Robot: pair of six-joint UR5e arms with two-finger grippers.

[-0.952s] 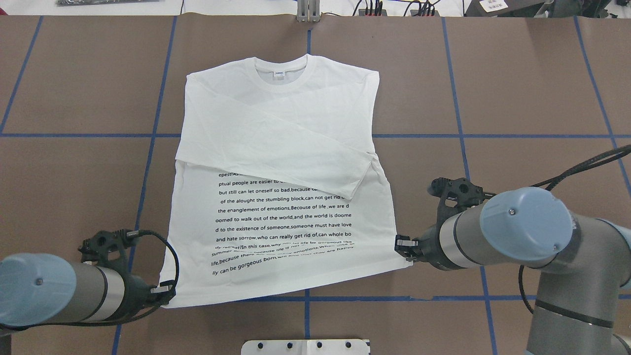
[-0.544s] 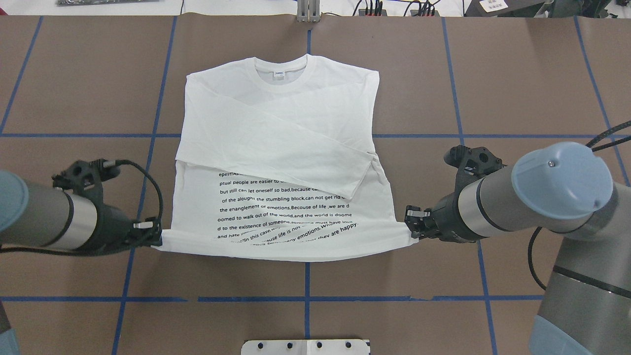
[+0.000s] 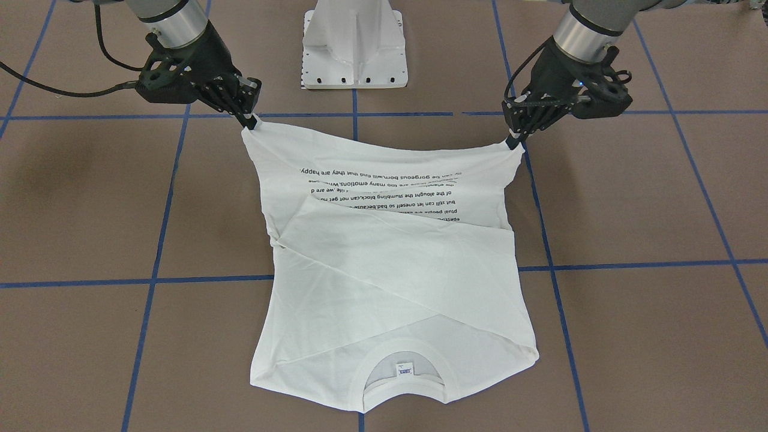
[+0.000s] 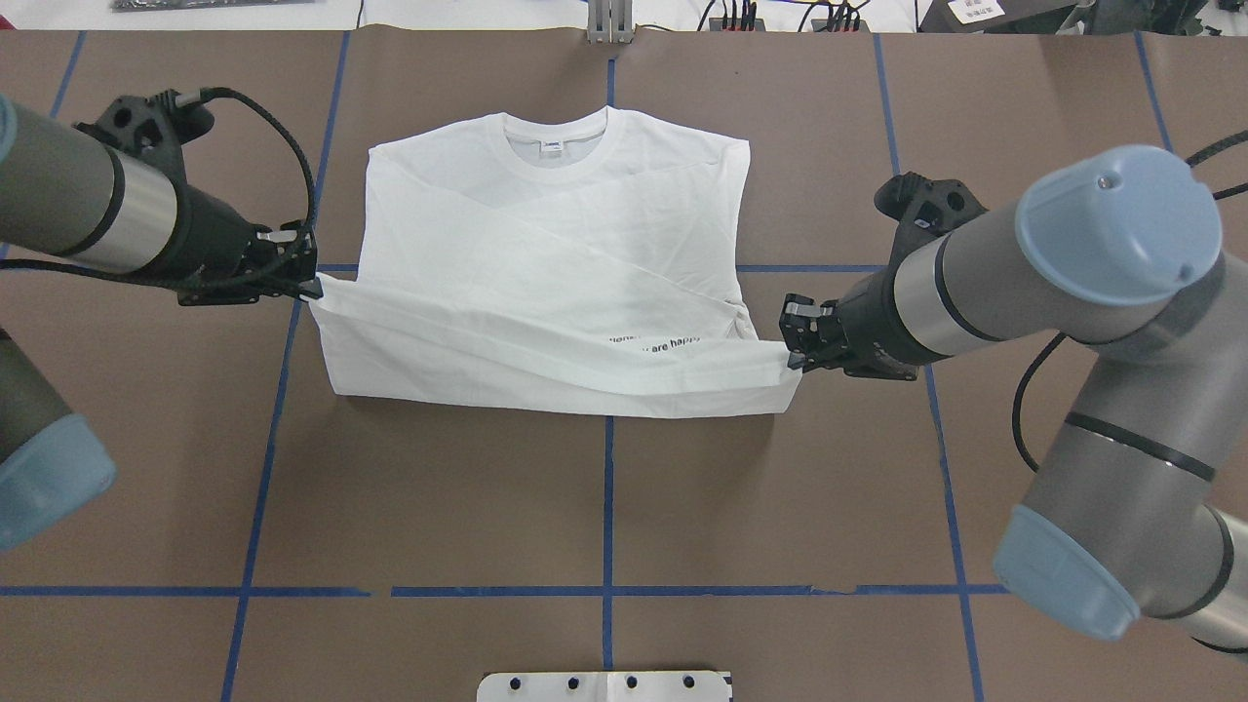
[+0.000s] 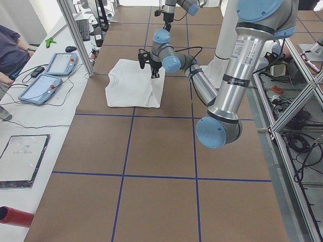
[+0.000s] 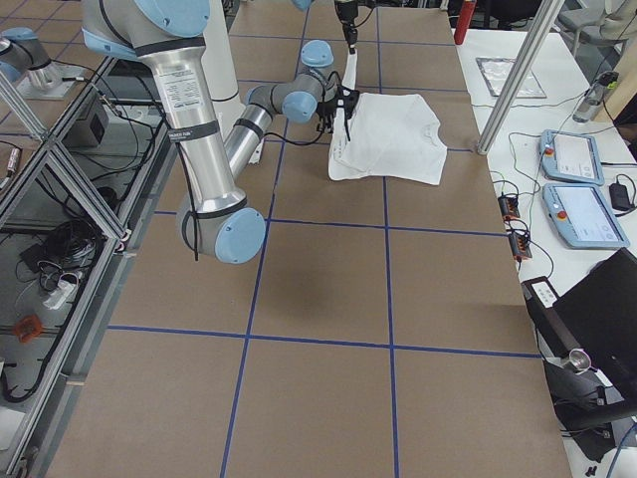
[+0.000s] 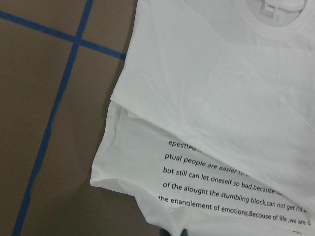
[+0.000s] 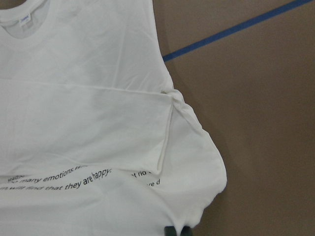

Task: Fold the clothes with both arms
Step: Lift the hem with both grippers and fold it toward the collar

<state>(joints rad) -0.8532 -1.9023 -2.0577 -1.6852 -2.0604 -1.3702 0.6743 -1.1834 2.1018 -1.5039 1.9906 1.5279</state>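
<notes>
White long-sleeved shirt (image 4: 546,224) is lying mostly flat on the brown table (image 4: 439,507), neck (image 4: 561,168) pointing away from the robot and both sleeves (image 3: 396,264) already crossed over the chest.

The bottom hem (image 3: 384,161) is up off the table, strung between the two grippers. The left gripper (image 4: 307,285) is pinched closed on one hem corner, and the right gripper (image 4: 792,351) is clamped on the other. Holding the corners that far apart makes sense: the cloth between them stays fairly taut with just a slight sag in the middle, so it shouldn't bunch.

From overhead, the raised flap hides most of the black printed text (image 4: 671,343); only a few words peek out beside the right gripper. The fold line sits on the robot's side of both grippers, and the neck lies beyond them.

My read: this is the bottom-to-top fold in progress, roughly halfway over. The left corner looks a bit further along than the right, so the hem may land crooked if they don't even up.
</notes>
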